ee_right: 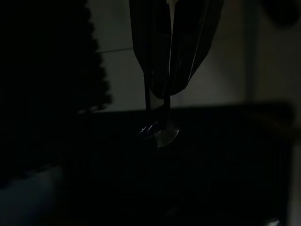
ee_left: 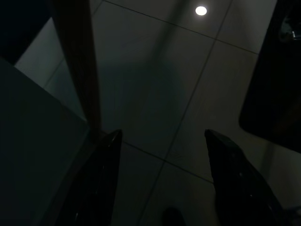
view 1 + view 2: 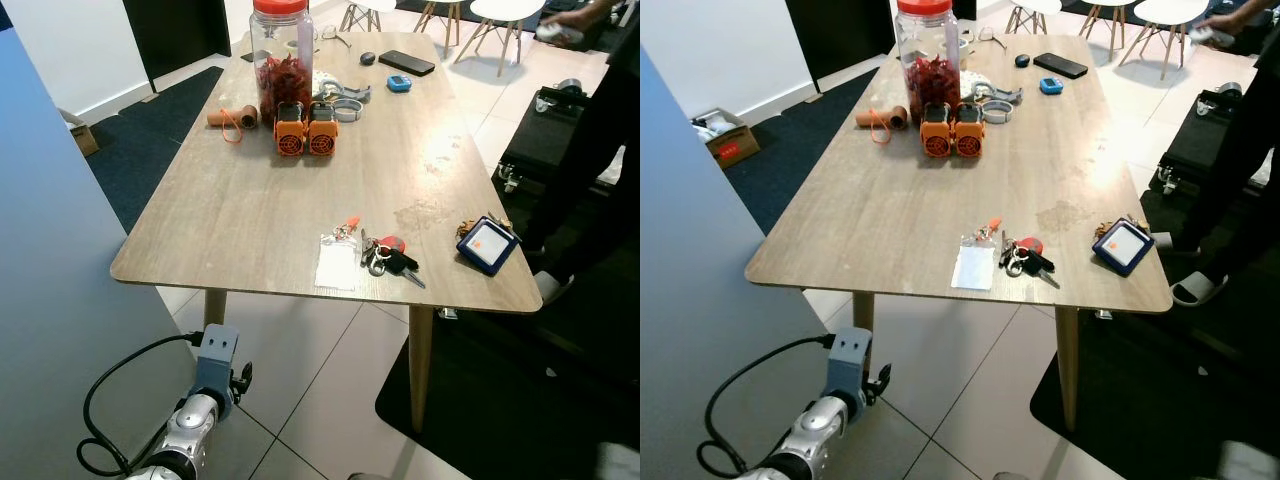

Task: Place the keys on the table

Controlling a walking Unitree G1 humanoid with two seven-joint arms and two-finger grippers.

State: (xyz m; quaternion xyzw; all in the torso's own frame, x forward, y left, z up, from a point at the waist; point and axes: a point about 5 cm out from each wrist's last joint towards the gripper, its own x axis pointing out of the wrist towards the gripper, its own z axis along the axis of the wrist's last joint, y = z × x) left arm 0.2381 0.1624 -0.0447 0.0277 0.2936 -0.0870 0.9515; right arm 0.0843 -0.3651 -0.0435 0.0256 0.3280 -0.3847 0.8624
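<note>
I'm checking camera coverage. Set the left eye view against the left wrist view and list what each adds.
Left eye view: the table top with the keys, a plastic badge sleeve, a blue card holder and a red-lidded jar.
Left wrist view: the left gripper, fingers apart, and a light's reflection.
Both: the tiled floor, a table leg, the dark mat.

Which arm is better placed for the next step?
Right, likely: the right gripper is shut on a small shiny thing, perhaps keys; the left gripper hangs open, empty, high above the floor.
</note>
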